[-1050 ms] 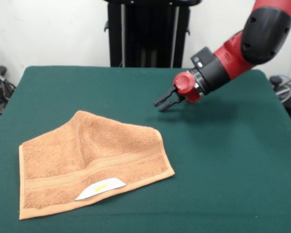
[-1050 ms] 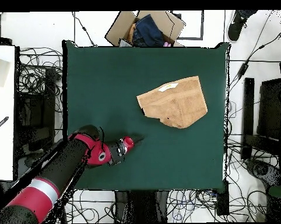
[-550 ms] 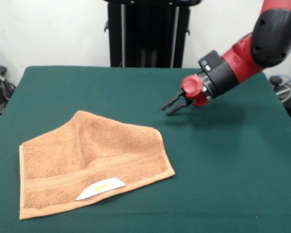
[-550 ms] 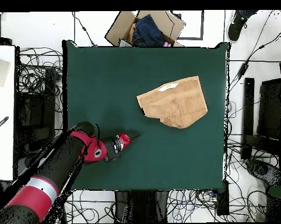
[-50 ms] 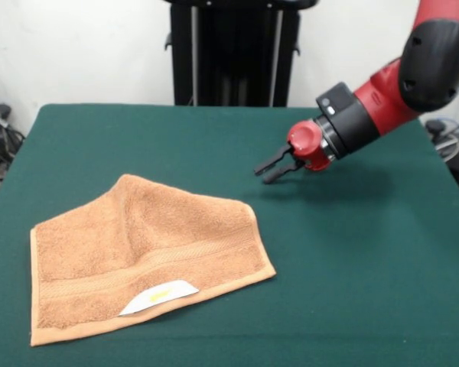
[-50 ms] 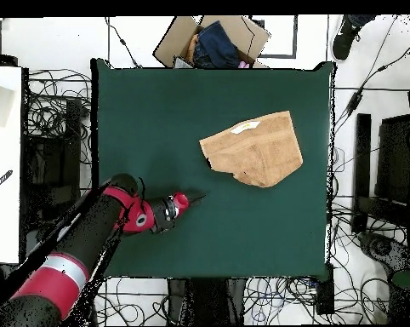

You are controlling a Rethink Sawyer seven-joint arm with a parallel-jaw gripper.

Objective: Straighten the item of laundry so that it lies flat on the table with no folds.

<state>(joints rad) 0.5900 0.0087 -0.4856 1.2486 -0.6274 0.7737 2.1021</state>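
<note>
The towel (image 5: pixel 145 260) lies on the green table (image 5: pixel 367 267), one corner folded over, well apart from the gripper (image 5: pixel 269 167). The front view shows the white label (image 5: pixel 159 297) and the jaws slightly parted, holding nothing (both barely legible from above). The overhead view alone shows a cardboard box (image 6: pixel 213 40) beyond the table's edge.

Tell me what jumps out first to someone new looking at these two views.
The orange-tan towel lies on the green table, one corner folded over so it reads as a rough five-sided shape, with a white label at its front edge. The red and black arm reaches in from the front view's right, its gripper open above bare felt, clear of the towel. In the overhead view, a cardboard box sits beyond the table's top edge.
</note>
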